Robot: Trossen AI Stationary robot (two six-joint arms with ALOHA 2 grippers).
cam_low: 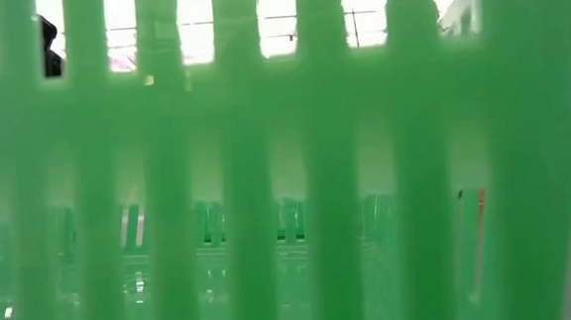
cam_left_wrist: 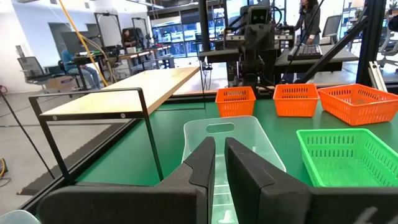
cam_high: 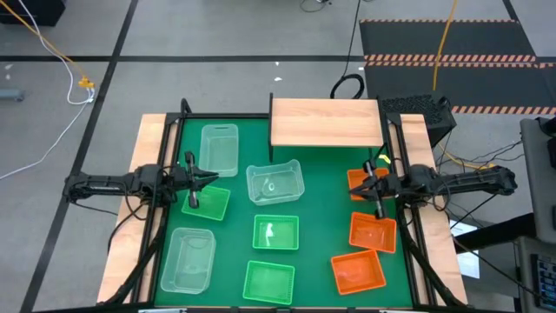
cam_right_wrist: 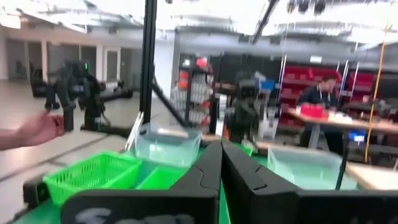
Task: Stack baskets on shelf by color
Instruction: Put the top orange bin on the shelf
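In the high view the wooden shelf (cam_high: 326, 122) stands at the table's far edge, nothing on it. On the green mat rest three clear baskets (cam_high: 220, 148) (cam_high: 274, 183) (cam_high: 188, 258), three green ones (cam_high: 206, 202) (cam_high: 275, 233) (cam_high: 268, 282) and three orange ones (cam_high: 365, 181) (cam_high: 373, 233) (cam_high: 359, 269). My left gripper (cam_high: 193, 187) (cam_left_wrist: 219, 152) hovers at the left, above a green basket, open by a narrow gap. My right gripper (cam_high: 379, 193) (cam_right_wrist: 221, 152) hovers at the right between two orange baskets, shut. A green basket wall (cam_low: 266, 161) fills the low view.
The shelf's dark metal legs (cam_left_wrist: 149, 137) stand on the mat's far part. Wooden table borders (cam_high: 130, 235) flank the mat. A person's hand (cam_right_wrist: 31, 130) shows at the right wrist view's edge, and people sit at desks in the room beyond.
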